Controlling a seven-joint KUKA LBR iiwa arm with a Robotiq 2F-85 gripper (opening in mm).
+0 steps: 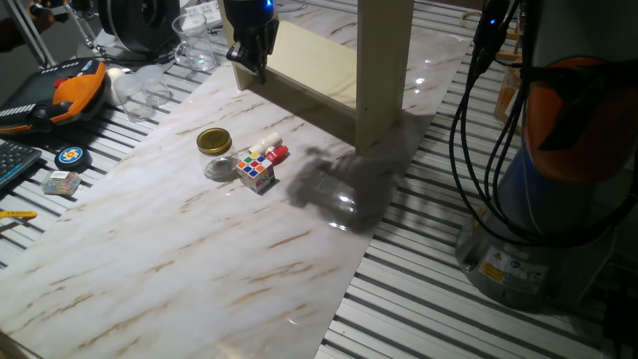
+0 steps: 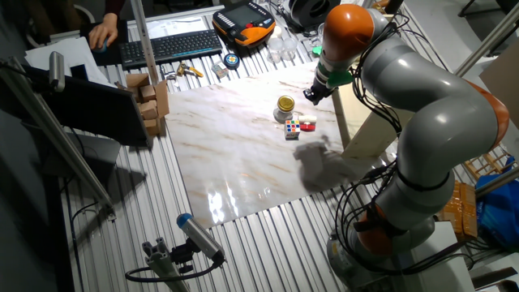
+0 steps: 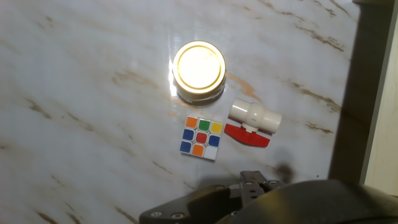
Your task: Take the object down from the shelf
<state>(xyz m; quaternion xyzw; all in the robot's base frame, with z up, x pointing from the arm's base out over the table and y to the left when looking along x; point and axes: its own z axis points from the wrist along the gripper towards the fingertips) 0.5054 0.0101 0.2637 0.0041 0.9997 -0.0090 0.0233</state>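
Observation:
The cream shelf (image 1: 384, 70) stands at the back right of the marble board, and the part of its flat board that shows is bare. My gripper (image 1: 249, 62) hangs by the shelf's left end, above the table, with its fingers together and nothing in them. In the hand view the gripper (image 3: 258, 180) looks down on three small items: a gold-lidded jar (image 3: 199, 68), a Rubik's cube (image 3: 201, 137) and a white valve with a red handle (image 3: 254, 117). They lie close together on the marble (image 1: 255, 172). Which one is the object I cannot tell.
An orange-black pendant (image 1: 70, 90), clear plastic cups (image 1: 194, 40) and small tools lie off the marble to the left. A keyboard (image 2: 170, 45) and cardboard boxes (image 2: 150, 97) sit further off. The arm's base (image 1: 558, 199) and cables stand to the right of the shelf.

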